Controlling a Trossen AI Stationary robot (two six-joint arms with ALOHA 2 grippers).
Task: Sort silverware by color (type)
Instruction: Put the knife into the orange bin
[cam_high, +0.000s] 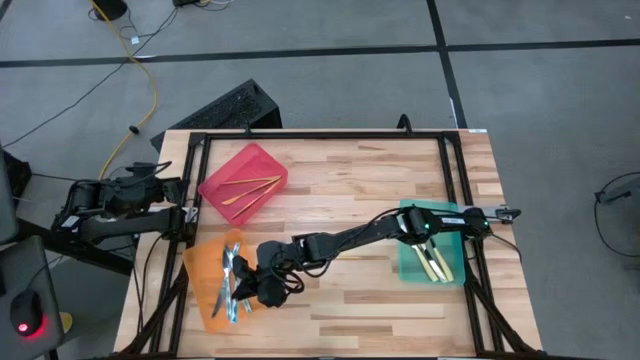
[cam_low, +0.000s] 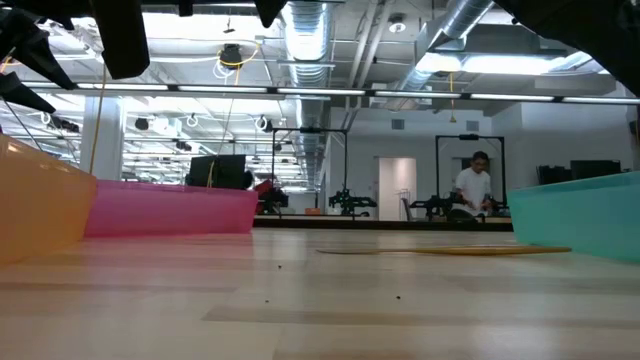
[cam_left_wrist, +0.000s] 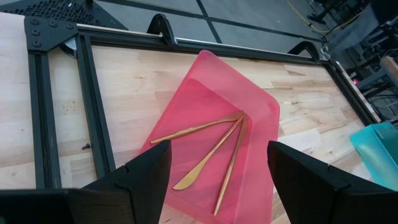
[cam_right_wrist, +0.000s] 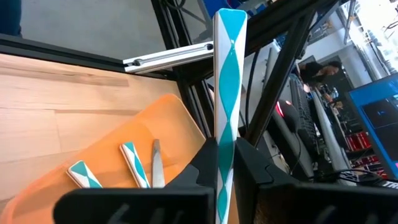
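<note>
We've got the right pincer (cam_right_wrist: 225, 163) pinching a teal-patterned piece (cam_right_wrist: 225, 81) about level, just over the orange bin (cam_high: 205, 265) at the desk's near left w/ its matches. Best lower it flat, then let go. Left pincer (cam_left_wrist: 217, 177) spread, waiting by the red bin (cam_left_wrist: 258, 115) w/ gold pieces (cam_left_wrist: 211, 152).
</note>
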